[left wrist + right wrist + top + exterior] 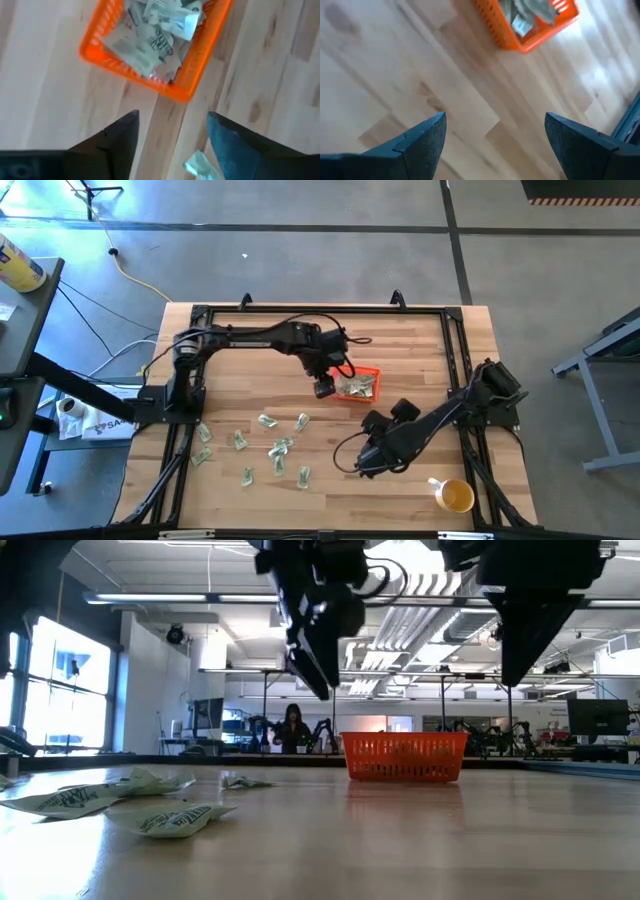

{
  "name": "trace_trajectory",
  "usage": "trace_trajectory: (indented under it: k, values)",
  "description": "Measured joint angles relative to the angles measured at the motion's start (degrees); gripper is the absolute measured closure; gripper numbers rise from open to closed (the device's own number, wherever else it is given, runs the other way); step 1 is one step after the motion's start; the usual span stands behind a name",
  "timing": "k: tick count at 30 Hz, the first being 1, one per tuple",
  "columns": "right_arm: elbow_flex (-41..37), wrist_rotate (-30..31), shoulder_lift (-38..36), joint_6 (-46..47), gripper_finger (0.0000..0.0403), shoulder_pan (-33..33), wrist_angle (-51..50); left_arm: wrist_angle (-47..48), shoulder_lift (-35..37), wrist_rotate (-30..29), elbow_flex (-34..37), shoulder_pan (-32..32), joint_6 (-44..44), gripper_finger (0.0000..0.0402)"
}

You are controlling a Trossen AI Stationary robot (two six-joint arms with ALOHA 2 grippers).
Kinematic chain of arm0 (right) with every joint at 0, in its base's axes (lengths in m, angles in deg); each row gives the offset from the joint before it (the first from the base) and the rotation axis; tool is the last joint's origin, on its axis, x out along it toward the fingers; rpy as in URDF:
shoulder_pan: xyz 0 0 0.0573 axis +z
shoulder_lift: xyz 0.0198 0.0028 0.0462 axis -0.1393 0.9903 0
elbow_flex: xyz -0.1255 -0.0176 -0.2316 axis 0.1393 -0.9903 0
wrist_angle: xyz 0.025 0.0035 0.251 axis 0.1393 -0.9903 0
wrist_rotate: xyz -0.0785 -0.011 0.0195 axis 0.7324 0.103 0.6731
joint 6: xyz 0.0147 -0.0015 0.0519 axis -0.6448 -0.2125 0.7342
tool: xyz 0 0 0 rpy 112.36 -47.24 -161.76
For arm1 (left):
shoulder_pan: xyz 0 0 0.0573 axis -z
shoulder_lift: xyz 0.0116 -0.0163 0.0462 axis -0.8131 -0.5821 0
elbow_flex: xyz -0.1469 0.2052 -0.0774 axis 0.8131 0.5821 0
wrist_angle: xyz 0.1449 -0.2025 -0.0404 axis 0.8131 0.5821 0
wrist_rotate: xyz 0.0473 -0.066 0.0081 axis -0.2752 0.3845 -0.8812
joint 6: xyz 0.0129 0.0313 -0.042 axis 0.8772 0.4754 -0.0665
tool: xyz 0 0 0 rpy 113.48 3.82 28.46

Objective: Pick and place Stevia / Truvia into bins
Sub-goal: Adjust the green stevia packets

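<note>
The orange bin (358, 385) stands right of the table's middle with several pale green and white Stevia / Truvia sachets (155, 35) heaped inside. More sachets (270, 448) lie flat on the wood at the near left. My left gripper (323, 388) hangs open just left of the bin and points steeply down; in its wrist view the gripper (172, 114) has the bin ahead of it. My right gripper (368, 463) hovers open over bare wood nearer the front edge, empty in its wrist view (495, 115). My left gripper stands open with one pale sachet (200, 165) on the table well below its fingers (235, 145). Neither finger touches the sachet.
A yellow cup (455, 496) with a white handle stands at the near right corner. Black rails (320, 308) frame the table's edges. Bare wood lies between the bin and the right gripper. In the low view, a person stands far off in the room behind the table.
</note>
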Motion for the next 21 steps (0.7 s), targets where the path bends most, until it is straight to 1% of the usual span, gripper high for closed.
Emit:
trace_trajectory:
  k: [6,8,11,16,21]
  values:
    - [0.0,0.7,0.0,-0.2,0.0076,-1.1,0.9,0.9,8.9,-0.7,3.1,-0.1,-1.9,0.0199]
    - [0.0,0.5,0.0,0.0,0.0076,-1.3,1.8,1.1,12.4,-2.3,4.6,0.4,-2.9,0.0215]
    - [0.0,0.0,0.0,0.1,0.0076,-1.8,4.2,0.8,18.2,-6.4,7.4,1.7,-4.3,0.0232]
    - [0.0,-1.9,0.0,0.4,0.0076,-3.3,10.1,-0.4,26.2,-10.9,13.7,5.5,-9.4,0.0245]
    - [0.0,-3.0,0.0,3.2,0.0076,-4.9,15.6,-2.9,31.7,-12.0,20.8,9.9,-15.2,0.0243]
